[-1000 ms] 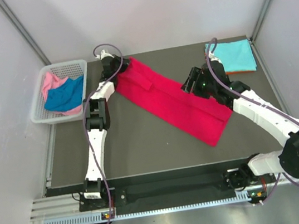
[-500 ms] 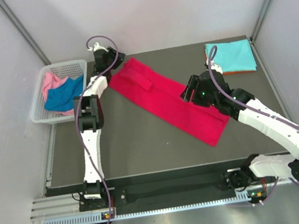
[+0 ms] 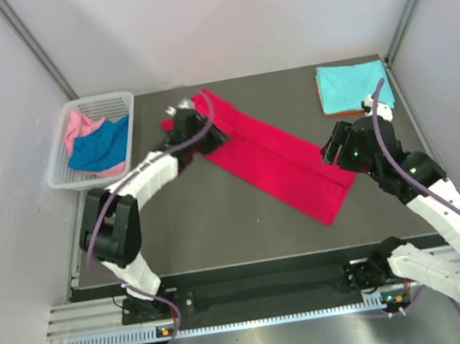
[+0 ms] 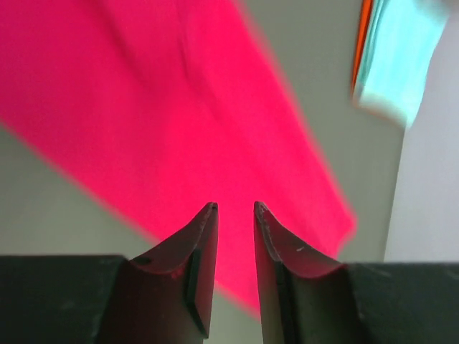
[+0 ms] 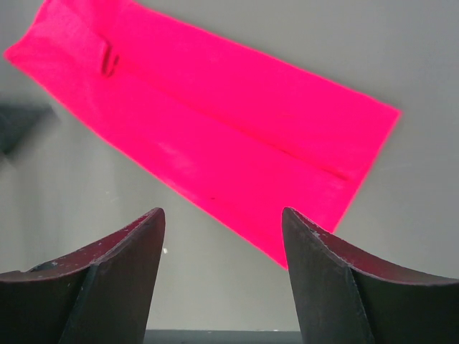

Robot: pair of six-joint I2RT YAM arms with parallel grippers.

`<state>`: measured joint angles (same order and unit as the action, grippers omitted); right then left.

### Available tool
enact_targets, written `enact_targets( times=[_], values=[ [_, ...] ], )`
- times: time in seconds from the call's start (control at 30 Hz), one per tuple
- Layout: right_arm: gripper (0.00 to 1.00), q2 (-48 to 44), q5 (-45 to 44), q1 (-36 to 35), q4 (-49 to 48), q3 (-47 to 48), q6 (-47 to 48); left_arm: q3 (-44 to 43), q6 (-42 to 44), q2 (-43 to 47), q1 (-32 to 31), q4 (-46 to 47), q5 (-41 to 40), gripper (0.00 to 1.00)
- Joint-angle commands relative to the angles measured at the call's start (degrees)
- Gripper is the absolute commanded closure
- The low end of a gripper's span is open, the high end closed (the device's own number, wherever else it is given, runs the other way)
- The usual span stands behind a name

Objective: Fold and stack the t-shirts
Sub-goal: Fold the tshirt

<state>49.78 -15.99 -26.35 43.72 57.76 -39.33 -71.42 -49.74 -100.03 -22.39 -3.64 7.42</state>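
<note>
The crimson red t-shirt (image 3: 276, 161) lies on the dark table as a long folded strip, running from far left to near right. My left gripper (image 3: 212, 136) hovers over its far left end, jaws a narrow gap apart with nothing between them (image 4: 234, 209); red cloth (image 4: 179, 107) shows beyond. My right gripper (image 3: 333, 146) hangs by the strip's right edge, wide open and empty (image 5: 222, 215), with the red t-shirt (image 5: 229, 143) ahead of it. A folded turquoise t-shirt (image 3: 353, 84) rests on the orange one (image 3: 344, 112) at the far right corner.
A white lattice basket (image 3: 98, 98) at the far left holds the royal blue t-shirt (image 3: 100, 144) and the pink t-shirt (image 3: 80, 125). Grey walls close in on three sides. The turquoise and orange stack (image 4: 398, 57) shows blurred in the left wrist view.
My left arm swung from the table's far left edge down and right over the red strip's end. My right arm drew back to the right, off the strip's middle. The shirt stayed put.
</note>
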Motion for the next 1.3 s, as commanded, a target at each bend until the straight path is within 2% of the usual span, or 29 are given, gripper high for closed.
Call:
enact_targets(
  times=[0.0, 0.07, 0.1, 0.2, 0.27, 0.37, 0.7, 0.83, 1.07, 1.27],
  values=[
    [0.33, -2.4, 1.5, 2.3, 3.6, 1.0, 3.0, 13.9, -12.1, 7.5, -10.4, 0.8, -3.5, 0.69],
    [0.33, -3.2, 1.2, 2.6, 5.6, 2.1, 2.3, 18.6, -15.7, 10.8, -16.1, 1.1, -9.2, 0.69],
    [0.33, -4.0, 0.5, 2.7, 6.5, 2.4, 1.3, 19.6, -17.8, 11.4, -21.7, 1.6, -11.2, 0.69],
    [0.33, -5.3, -1.1, 2.8, 9.3, 3.2, -0.4, 23.6, -27.1, 12.2, -29.8, 8.3, -13.2, 0.69],
    [0.32, -6.0, -1.9, 2.9, 10.6, 3.1, -1.3, 24.3, -32.6, 11.0, -33.0, 12.8, -13.8, 0.69],
    [0.33, -7.9, -3.2, 2.9, 11.1, 2.6, -1.8, 21.0, -35.1, 7.3, -38.9, 11.5, -17.3, 0.68],
    [0.33, -14.5, -6.4, 3.0, 14.0, 2.8, -2.8, 19.6, -43.1, -5.5, -42.9, 24.0, -17.7, 0.65],
    [0.32, -16.6, -8.0, 2.9, 15.1, 2.5, -3.0, 16.8, -43.9, -10.8, -43.3, 24.7, -15.3, 0.64],
    [0.33, -17.2, -9.6, 2.9, 14.2, 2.3, -2.8, 14.0, -44.7, -13.3, -45.7, 19.7, -16.3, 0.64],
    [0.33, -16.1, -8.1, 3.0, 13.1, 1.3, -2.7, 13.9, -46.2, -14.1, -46.3, 18.9, -17.4, 0.64]
  ],
)
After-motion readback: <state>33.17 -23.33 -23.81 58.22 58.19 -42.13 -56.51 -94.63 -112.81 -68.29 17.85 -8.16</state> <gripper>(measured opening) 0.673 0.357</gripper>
